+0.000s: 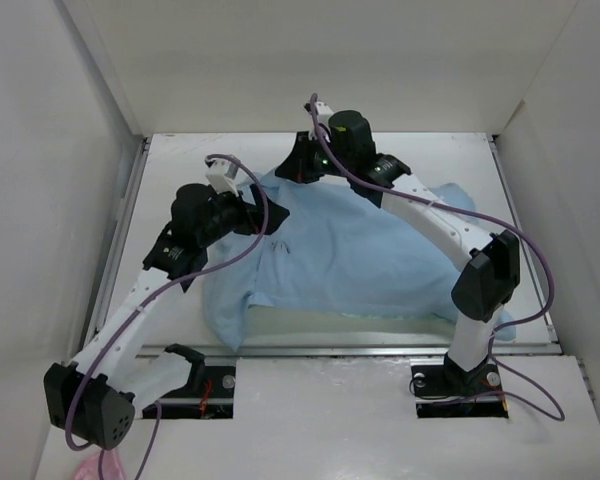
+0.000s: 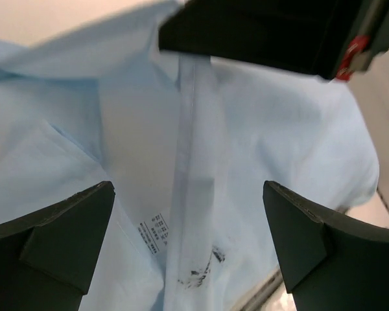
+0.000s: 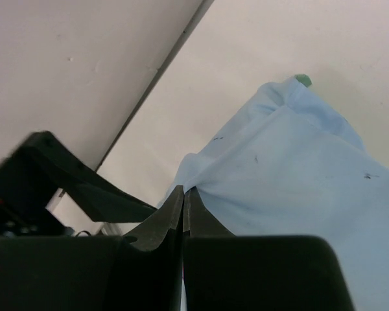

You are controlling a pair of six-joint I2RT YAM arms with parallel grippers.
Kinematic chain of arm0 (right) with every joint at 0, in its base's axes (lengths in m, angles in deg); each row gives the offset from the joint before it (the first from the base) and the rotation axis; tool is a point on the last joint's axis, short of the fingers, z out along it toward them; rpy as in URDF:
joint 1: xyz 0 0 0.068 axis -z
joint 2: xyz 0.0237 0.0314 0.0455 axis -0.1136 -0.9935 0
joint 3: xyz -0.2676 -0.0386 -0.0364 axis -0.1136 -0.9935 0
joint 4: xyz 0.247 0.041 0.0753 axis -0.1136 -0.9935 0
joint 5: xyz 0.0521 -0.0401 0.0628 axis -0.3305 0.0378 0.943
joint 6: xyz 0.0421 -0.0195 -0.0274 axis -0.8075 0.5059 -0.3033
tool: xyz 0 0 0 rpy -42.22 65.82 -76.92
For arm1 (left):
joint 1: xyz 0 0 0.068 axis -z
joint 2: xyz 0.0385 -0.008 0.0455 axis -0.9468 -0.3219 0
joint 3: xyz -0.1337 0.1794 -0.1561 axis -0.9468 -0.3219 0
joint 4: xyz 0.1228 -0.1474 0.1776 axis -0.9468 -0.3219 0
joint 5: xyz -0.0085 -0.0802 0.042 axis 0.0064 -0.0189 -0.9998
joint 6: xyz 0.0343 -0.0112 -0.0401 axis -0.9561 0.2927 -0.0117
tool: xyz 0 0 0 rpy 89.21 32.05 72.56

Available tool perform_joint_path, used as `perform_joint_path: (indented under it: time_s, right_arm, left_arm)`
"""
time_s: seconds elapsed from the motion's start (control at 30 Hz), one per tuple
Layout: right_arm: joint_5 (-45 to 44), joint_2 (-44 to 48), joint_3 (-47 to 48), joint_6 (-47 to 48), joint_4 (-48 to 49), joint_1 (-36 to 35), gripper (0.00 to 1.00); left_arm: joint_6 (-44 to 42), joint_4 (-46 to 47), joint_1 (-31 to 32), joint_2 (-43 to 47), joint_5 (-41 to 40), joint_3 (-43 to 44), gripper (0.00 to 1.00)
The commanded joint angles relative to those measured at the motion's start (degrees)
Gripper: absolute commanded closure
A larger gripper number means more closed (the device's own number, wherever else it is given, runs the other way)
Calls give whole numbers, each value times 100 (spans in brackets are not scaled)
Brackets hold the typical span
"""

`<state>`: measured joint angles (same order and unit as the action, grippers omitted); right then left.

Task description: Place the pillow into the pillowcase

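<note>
The pillowcase lies across the middle of the table in your top view. It is a thin, pale blue cloth, softly creased and draped over a rounded bulk. Along its lower edge a pale strip of the pillow shows beneath it. The rest of the pillow is covered.

In your left wrist view the fabric is smooth and matte. A folded seam band runs down the centre, with a small printed label beside it and some dark smudges lower down.

Your right gripper sits at the upper centre of the top view. Its fingers are pressed together with the cloth's edge pinched between them, and the seam band rises taut into it. Your left gripper hangs over the cloth's left part with its black, wedge-shaped fingers spread wide, holding nothing.

A pink scrap lies at the lower left corner of the top view.
</note>
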<state>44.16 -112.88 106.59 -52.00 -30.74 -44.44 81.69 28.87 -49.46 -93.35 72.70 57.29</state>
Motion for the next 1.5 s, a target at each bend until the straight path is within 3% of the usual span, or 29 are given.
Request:
perform_joint_path:
  time_s: [0.0, 0.07, 0.13, 0.2, 0.27, 0.3, 0.33, 0.57, 0.7, 0.9, 0.97, 1.0, 1.07, 1.1, 1.13, 1.2, 1.23, 1.27, 1.33, 1.47]
  right_arm:
    - [40, 240, 151, 59, 332, -23, 100]
    - [93, 187, 205, 59, 271, -23, 100]
    - [93, 126, 257, 59, 209, 29, 100]
    - [146, 73, 318, 112, 148, 29, 100]
    - [198, 20, 371, 190, 86, 29, 100]
    - [198, -32, 441, 191, -19, 29, 100]
    - [198, -102, 442, 252, -20, 29, 100]
    - [-372, -498, 679, 481, -161, -32, 100]
    - [-373, -919, 855, 735, -161, -277, 100]
    - [-92, -1807, 1215, 1043, -108, -603, 100]
    - [83, -2000, 1477, 1105, -204, -674, 100]
    - [154, -2132, 1575, 1166, -335, -726, 100]
    - [224, -2194, 1925, 1359, -537, -726, 78]
    - [225, -2195, 2023, 1438, -721, -726, 69]
    - [225, -2081, 2120, 1631, -793, -726, 56]
    - [-20, -1844, 2173, 1790, -846, -726, 37]
    - [-108, -1530, 2173, 1852, -846, -726, 25]
    - [-205, -1353, 2173, 1852, -846, -726, 0]
    - [-355, -827, 1998, 1852, -846, -499, 0]
    - [-355, 52, 1349, 1730, -899, 212, 0]
  left_arm:
    - [-374, 425, 4, -282, 962, -213, 0]
    - [-514, 425, 57, -494, 1023, -152, 0]
    - [-514, 495, 205, -784, 1024, -65, 8]
    - [-462, 495, 206, -864, 1102, 42, 53]
    - [-409, 495, 259, -934, 1033, 121, 89]
    - [-322, 434, 259, -821, 676, 191, 100]
    - [-199, 381, 259, -594, 490, 191, 100]
    - [460, -365, 259, 917, -742, -247, 100]
    - [970, -945, 259, 1411, -813, -959, 100]
    - [2593, -2456, 259, 2228, -936, -2110, 100]
    - [2974, -2913, 259, 2799, -875, -2164, 91]
    - [3123, -3037, 259, 2992, -875, -2225, 90]
    - [3537, -3414, 259, 3503, -1014, -2156, 87]
    - [3538, -3547, 259, 3608, -1146, -2077, 74]
    - [3607, -3696, 259, 3662, -1469, -1789, 36]
    - [3442, -4082, 259, 3558, -1805, -1349, 32]
    - [3328, -4171, 259, 3444, -2172, -842, 26]
    - [3205, -4233, 259, 3164, -2375, -602, 1]
    - [2879, -4164, 259, 2829, -3015, -84, 1]
    - [2361, -3453, 259, 1871, -3458, 462, 1]
